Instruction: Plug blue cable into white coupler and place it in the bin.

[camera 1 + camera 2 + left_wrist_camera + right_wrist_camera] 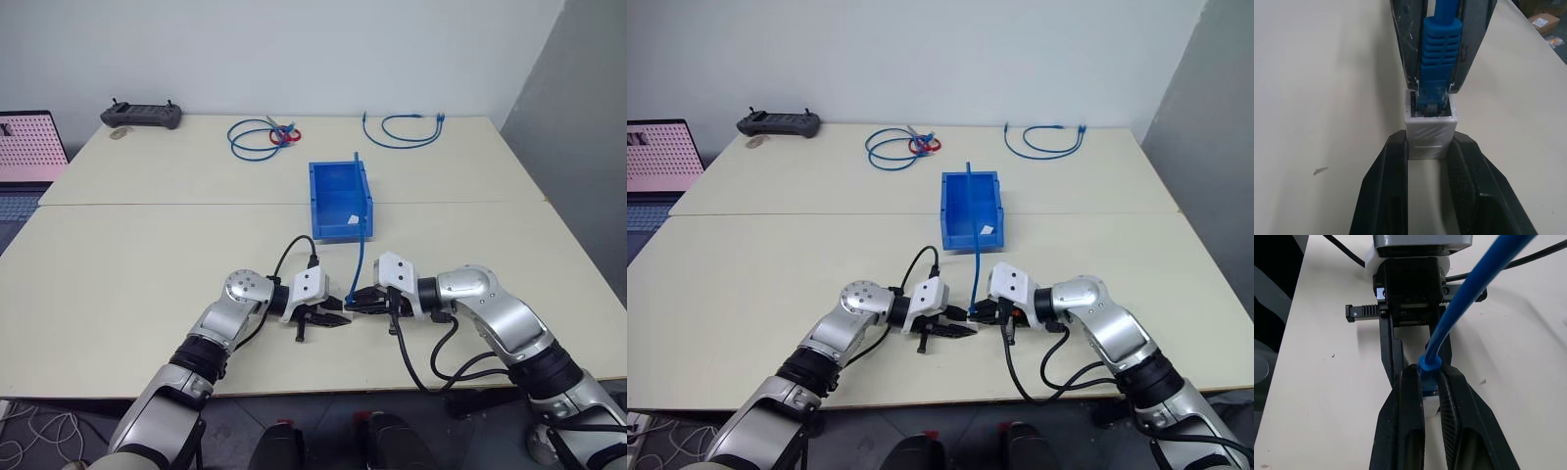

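Note:
Near the table's front edge my two grippers meet tip to tip. My left gripper (1431,147) is shut on the white coupler (1431,134), a small boxy block with its opening facing the other hand. My right gripper (1430,374) is shut on the ribbed plug boot of the blue cable (1439,54). The plug's tip sits in the coupler's opening. From the plug the cable (361,245) rises and runs back over the bin (323,201), a bright-blue open bin just behind the grippers.
At the table's far side lie a coiled blue cable with a red ring (263,137) and a looped blue cable (402,127). A black controller (142,115) sits at the far left corner. A screen (29,147) stands off the left edge.

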You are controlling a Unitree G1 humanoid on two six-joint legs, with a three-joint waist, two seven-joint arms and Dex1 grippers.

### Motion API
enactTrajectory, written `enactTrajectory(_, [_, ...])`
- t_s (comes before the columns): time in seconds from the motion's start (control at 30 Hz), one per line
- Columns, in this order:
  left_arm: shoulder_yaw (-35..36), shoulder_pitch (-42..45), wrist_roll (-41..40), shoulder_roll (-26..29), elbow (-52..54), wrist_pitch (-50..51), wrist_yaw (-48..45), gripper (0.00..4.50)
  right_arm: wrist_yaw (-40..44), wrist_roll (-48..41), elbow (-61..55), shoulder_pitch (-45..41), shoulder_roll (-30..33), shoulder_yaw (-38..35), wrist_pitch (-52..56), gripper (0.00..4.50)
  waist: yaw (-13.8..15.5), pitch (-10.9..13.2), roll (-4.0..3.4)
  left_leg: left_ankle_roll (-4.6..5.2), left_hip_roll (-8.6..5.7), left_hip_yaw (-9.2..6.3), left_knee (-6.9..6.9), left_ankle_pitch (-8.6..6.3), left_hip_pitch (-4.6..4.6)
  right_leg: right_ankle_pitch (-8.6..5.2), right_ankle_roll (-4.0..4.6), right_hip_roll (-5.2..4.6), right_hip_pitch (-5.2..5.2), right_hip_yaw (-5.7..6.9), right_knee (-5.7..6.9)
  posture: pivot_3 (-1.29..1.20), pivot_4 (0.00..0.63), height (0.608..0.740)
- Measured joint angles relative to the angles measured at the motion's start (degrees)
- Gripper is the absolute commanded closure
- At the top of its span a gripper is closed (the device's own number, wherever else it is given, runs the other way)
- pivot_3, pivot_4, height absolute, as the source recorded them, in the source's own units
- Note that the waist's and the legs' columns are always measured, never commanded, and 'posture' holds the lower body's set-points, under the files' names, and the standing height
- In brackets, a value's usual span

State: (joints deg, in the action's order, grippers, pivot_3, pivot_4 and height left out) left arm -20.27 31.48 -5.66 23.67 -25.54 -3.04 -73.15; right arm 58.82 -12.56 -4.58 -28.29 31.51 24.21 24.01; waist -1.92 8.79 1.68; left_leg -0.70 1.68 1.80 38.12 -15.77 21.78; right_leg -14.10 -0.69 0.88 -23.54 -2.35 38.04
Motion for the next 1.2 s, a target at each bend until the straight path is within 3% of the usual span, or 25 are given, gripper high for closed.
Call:
enactTrajectory(0.57, [0.3, -1.8, 1.3, -0.2, 0.2, 0.2, 1.2, 3.73, 4.8, 4.7, 6.1, -1.9, -0.8, 2.6, -8.0, 4.33, -0.2, -1.5, 0.07, 0.14, 0.06, 0.05, -0.27, -0.10, -0.68, -0.22, 0.32, 0.05, 0.47, -0.14, 0.02, 0.00, 0.150, 0.740])
enactTrajectory(1.2, [0.2, -2.7, 1.8, -0.6, 0.2, 0.5, 1.4, 3.73, 6.4, 3.1, 6.2, -2.7, -2.8, 1.2, 3.0, 4.33, -0.1, -2.2, 0.03, 0.67, 0.11, -0.11, -0.29, -0.47, -1.24, -0.66, 0.55, -0.08, 1.16, 0.03, -0.04, 0.00, 0.150, 0.740])
